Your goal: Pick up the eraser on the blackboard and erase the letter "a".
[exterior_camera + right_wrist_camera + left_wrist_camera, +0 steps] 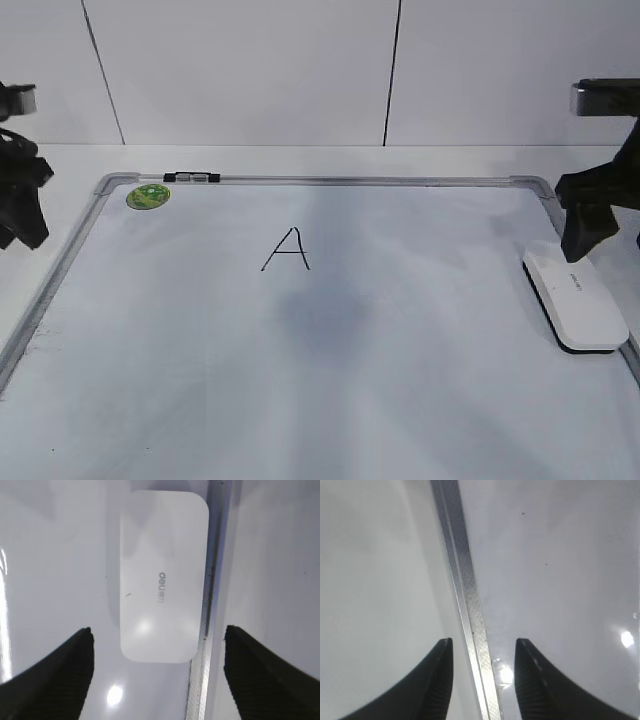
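Note:
The white eraser (577,297) (162,575) lies flat on the blackboard (200,350), against its right frame rail. My right gripper (585,235) (159,629) hangs well above the eraser, open wide, with nothing between its fingers. My left gripper (25,225) (484,642) is open over the board's left frame rail (465,580), one finger on each side of it, holding nothing. The letter "a" shows as a capital. The only writing on the board is a pointed capital "A" (287,250), upper centre. A faint grey patch (325,310) lies just below it.
A round green sticker (148,196) sits in the board's far left corner, with a small black-and-silver clip (193,177) on the top frame beside it. White tabletop surrounds the board. A white panelled wall stands behind.

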